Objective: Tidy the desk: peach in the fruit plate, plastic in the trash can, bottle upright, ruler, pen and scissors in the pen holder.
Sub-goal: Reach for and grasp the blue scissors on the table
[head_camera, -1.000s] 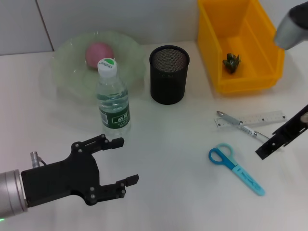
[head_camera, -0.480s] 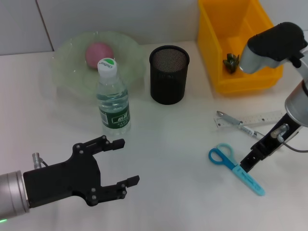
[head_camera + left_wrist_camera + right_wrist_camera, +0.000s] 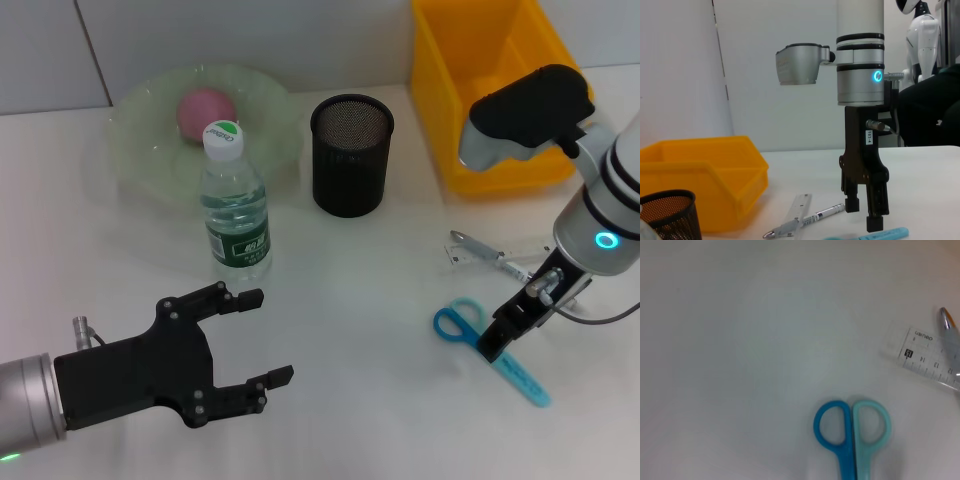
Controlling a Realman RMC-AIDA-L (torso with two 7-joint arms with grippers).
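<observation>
The blue scissors [image 3: 461, 325] lie flat on the white desk; their handles show at the bottom of the right wrist view [image 3: 852, 428]. My right gripper [image 3: 492, 350] hangs open just above their blade, fingers pointing down, also seen in the left wrist view [image 3: 864, 218]. Behind it lie the clear ruler [image 3: 478, 251] and the pen [image 3: 512, 268], crossing each other. The black mesh pen holder [image 3: 350, 155] stands mid-desk. The bottle [image 3: 235, 205] stands upright. The peach [image 3: 204, 108] sits in the green fruit plate [image 3: 270, 125]. The yellow trash can [image 3: 500, 70] is at the back right; the plastic is hidden by my right arm. My left gripper [image 3: 258, 338] is open at the front left.
The right arm's grey wrist camera hangs over the front of the yellow bin. Bare desk lies between the bottle and the scissors.
My right arm has swung in from the right edge and brought its gripper down and to the left, over the scissors' blade. The left arm has barely moved.
</observation>
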